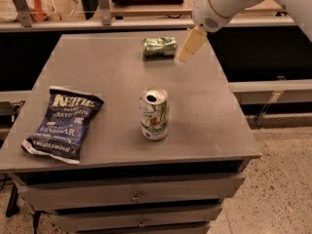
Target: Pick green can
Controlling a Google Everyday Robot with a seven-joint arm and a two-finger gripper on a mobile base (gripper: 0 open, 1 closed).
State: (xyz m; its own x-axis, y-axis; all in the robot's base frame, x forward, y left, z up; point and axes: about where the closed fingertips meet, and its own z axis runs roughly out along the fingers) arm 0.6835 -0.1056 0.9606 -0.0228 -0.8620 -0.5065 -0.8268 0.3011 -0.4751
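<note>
The green can [159, 46] lies on its side near the far edge of the grey table [112, 77], shiny and mottled green. My gripper [187, 50] hangs from the white arm at the upper right, its tan fingertip just to the right of the can and well above the table, apart from it. A white-and-silver can [154, 113] with green and red markings stands upright in the middle of the table, its top open.
A dark blue chip bag [64, 122] lies at the table's left front. Drawers [131, 196] sit under the tabletop. A shelf with wooden items runs behind the table. Speckled floor lies to the right.
</note>
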